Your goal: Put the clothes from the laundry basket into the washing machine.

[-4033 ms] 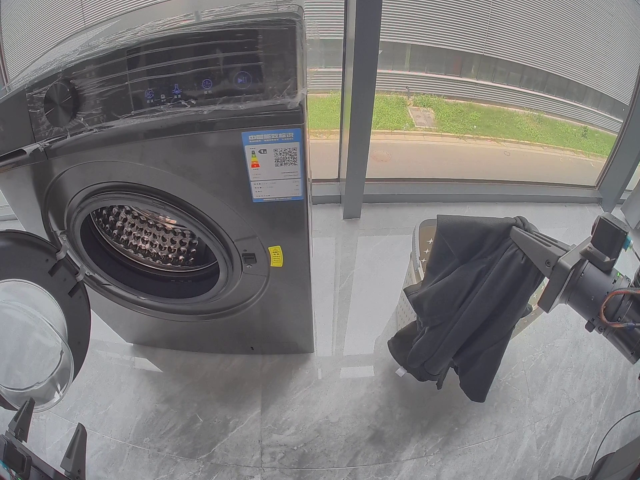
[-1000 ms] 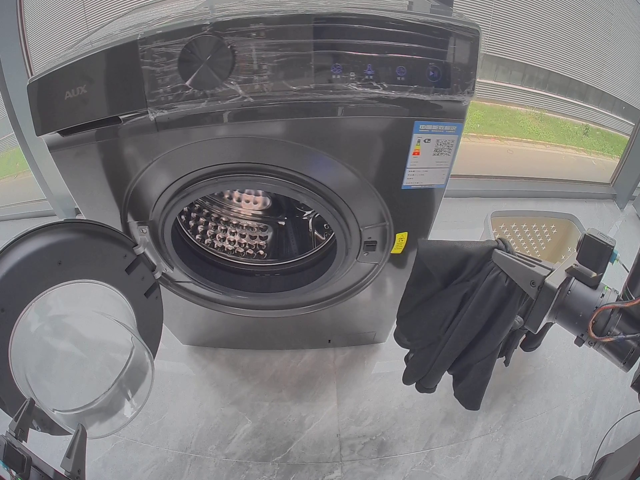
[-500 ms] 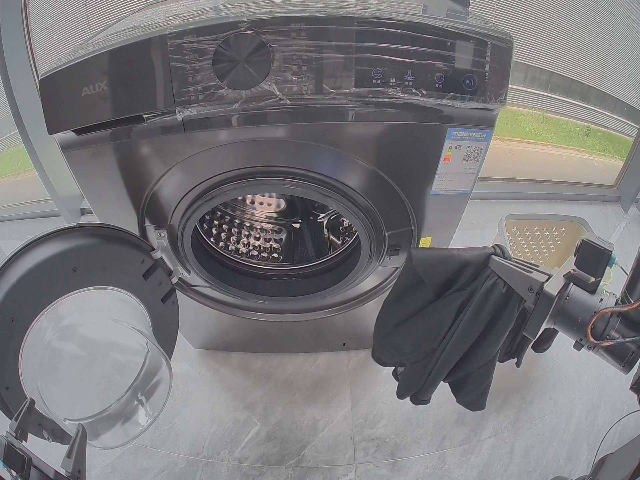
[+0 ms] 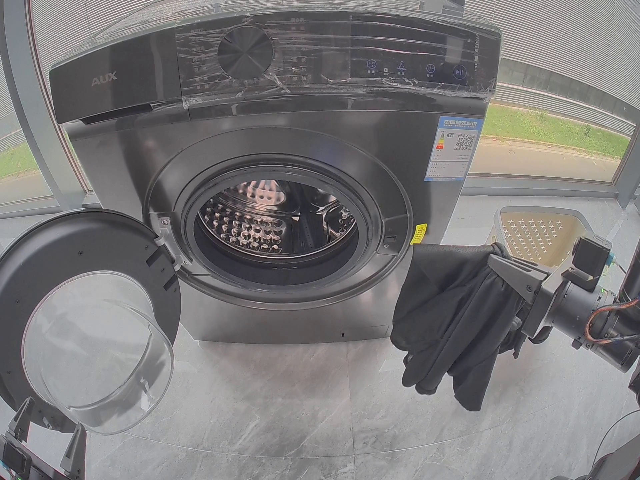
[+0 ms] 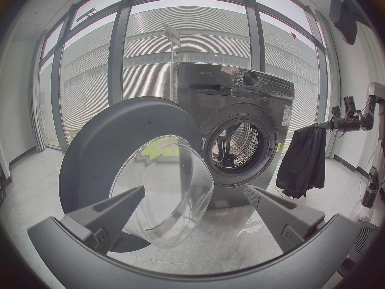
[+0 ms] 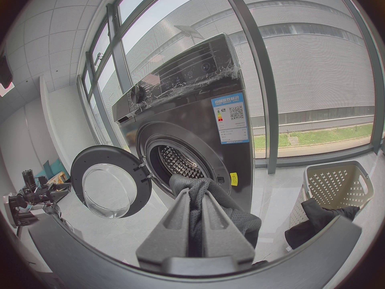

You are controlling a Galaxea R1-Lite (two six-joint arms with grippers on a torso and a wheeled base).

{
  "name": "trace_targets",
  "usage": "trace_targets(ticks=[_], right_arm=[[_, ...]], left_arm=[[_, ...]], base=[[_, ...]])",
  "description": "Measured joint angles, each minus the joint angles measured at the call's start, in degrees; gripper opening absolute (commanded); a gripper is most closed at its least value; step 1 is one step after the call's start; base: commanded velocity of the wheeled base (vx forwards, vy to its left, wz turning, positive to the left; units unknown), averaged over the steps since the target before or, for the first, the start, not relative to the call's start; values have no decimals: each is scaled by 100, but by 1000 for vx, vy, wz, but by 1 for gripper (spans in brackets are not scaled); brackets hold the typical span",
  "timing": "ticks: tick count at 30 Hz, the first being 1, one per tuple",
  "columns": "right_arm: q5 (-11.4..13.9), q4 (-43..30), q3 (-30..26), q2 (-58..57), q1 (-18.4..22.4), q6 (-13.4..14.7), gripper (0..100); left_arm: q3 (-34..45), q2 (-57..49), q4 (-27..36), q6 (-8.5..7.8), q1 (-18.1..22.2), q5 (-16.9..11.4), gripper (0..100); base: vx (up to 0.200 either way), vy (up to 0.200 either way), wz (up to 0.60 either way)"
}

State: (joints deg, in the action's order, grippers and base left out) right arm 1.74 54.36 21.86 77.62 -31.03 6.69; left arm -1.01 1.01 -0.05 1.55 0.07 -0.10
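The grey washing machine [image 4: 267, 135] faces me with its drum [image 4: 277, 228] open and bare inside. Its round door [image 4: 87, 315] is swung out to the left. My right gripper [image 4: 497, 261] is shut on a black garment [image 4: 453, 321], which hangs above the floor to the right of the machine's front, about level with the lower rim of the opening. In the right wrist view the fingers [image 6: 176, 221] pinch the cloth [image 6: 196, 193]. The beige laundry basket [image 4: 541, 236] stands behind that arm; it looks empty. My left gripper [image 4: 47, 435] is open, low beside the door.
Glass window walls with grey frames [image 4: 27, 101] stand behind and beside the machine. The door's clear bowl [image 5: 168, 189] bulges out close in front of my left gripper [image 5: 193, 188]. Bare marble floor [image 4: 280, 401] lies before the machine.
The head view has swung left over four seconds, bringing the washing machine to the middle. The black garment stays held in the right gripper, now nearer the machine's front; basket falls behind it.
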Motion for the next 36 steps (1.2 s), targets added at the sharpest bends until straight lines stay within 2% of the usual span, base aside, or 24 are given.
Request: trace_targets(ticks=[2,13,21,25,36], right_arm=[[0,-6,-17,11,-4,4,0],[99,0,-23,55,-26,22,0],[96,2,-28,77,-65,23,0],[96,11,10,57,-188,20,0],[60,41,219,212,-552,50,0]], left_arm=[[0,0,2,0,0,0,100],[0,2,2,0,2,0,100],[0,2,0,-29,-2,10,100],[0,2,5,-108,-2,10,100],[0,2,0,-112,9,7,100]], base=[[0,0,0],[0,200,0],[0,0,0],[0,0,0],[0,0,0]])
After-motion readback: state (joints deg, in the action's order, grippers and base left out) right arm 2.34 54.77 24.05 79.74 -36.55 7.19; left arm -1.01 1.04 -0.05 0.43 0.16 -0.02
